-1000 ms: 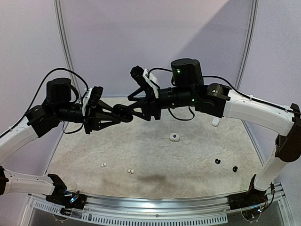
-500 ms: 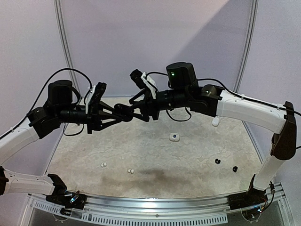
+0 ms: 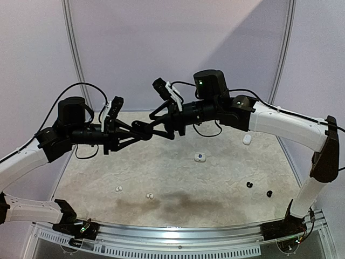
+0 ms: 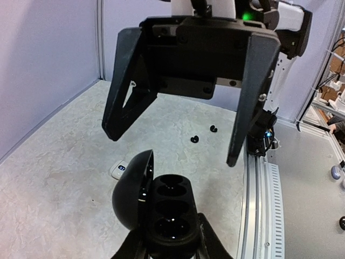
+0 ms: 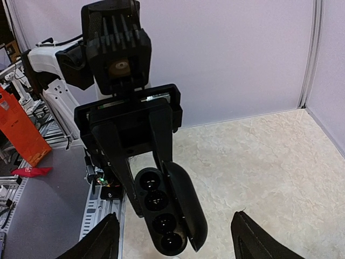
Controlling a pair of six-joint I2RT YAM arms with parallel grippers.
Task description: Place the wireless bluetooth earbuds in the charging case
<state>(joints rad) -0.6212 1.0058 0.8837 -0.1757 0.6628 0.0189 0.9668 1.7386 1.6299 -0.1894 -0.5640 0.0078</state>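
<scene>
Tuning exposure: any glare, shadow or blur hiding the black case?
Top external: case small, black against black, hard to outline; soft shadow on table. Left wrist: case sharp, small glints in its wells. Right wrist: case sharp, glints too; fingers at the bottom edge soft.

No writing, number or brand can be read anywhere in these views. The white case (image 4: 119,170) bears a small dark mark on its face, too small to make out.
</scene>
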